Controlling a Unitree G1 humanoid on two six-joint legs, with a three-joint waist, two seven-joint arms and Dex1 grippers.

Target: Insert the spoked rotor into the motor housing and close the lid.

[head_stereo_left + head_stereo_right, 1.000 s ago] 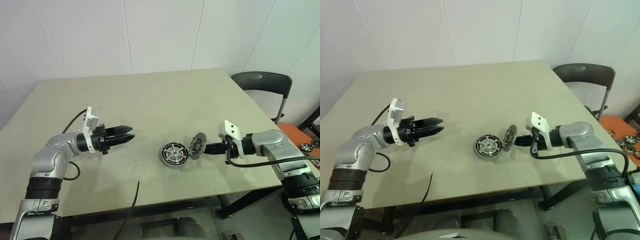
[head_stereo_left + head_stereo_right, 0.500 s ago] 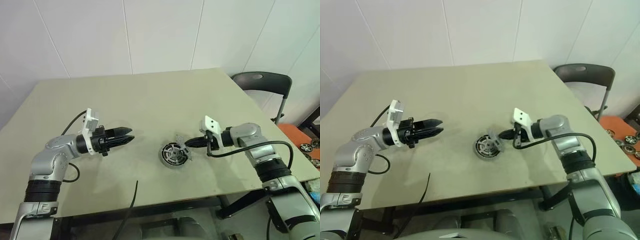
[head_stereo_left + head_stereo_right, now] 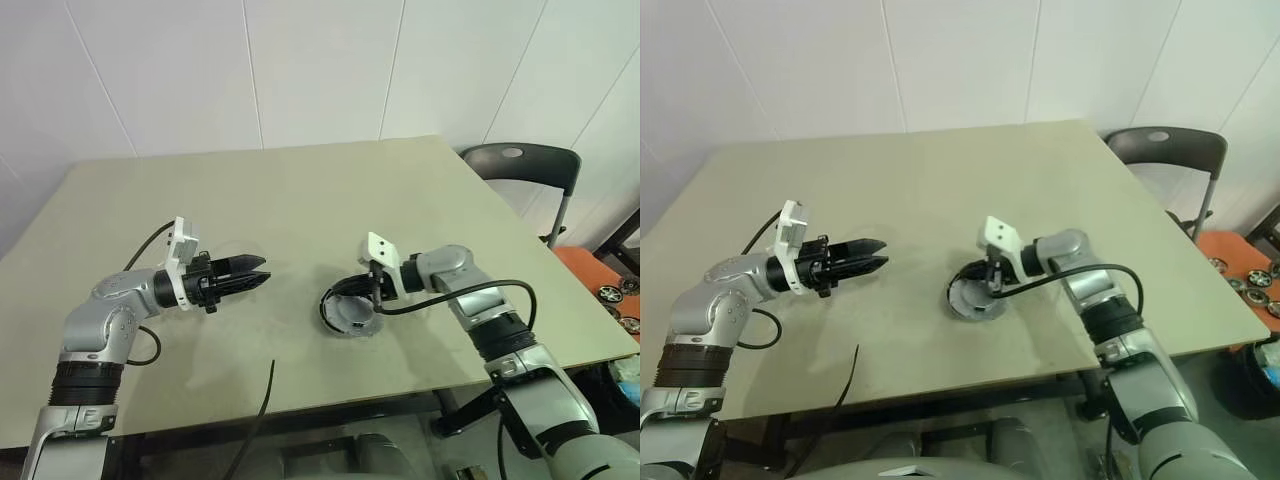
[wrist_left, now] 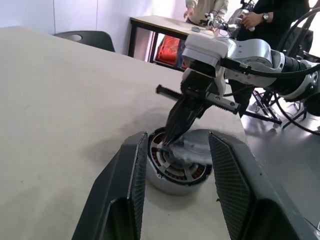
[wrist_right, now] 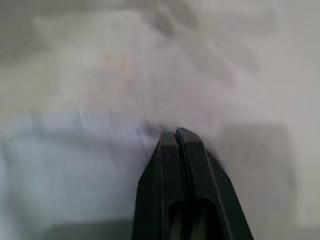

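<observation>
The motor housing point(image 3: 347, 310) sits on the worktop point(image 3: 300, 200) in front of the robot, between the two arms but much closer to the right one. In the left wrist view its ring of copper-brown windings shows along the near side, while a flat grey-blue disc, which I take to be the lid point(image 4: 196, 143), lies over the far part, tilted rather than seated flush. The spoked rotor can be made out inside the ring of windings.

The right hand point(image 3: 360, 291) reaches in from the right and slopes downward, its two black fingers pressed together into a single point, with nothing visible between them. That tip rests at the far left edge of the lid, right above the housing's rim. It looks to be touching the disc, though the contact itself is too fine to confirm.

The left hand point(image 3: 262, 270) hovers level above the worktop, well apart from the housing and aimed at it from the left, fingers partly spread and empty. The housing appears framed between them in its wrist view.

The deciding relation: the lid lies under the right fingers and to the near right of their tip, so the right arm is the one placed to press or nudge it flat. The housing's axis is vertical, so seating probably calls for a downward push centred over it.
</observation>
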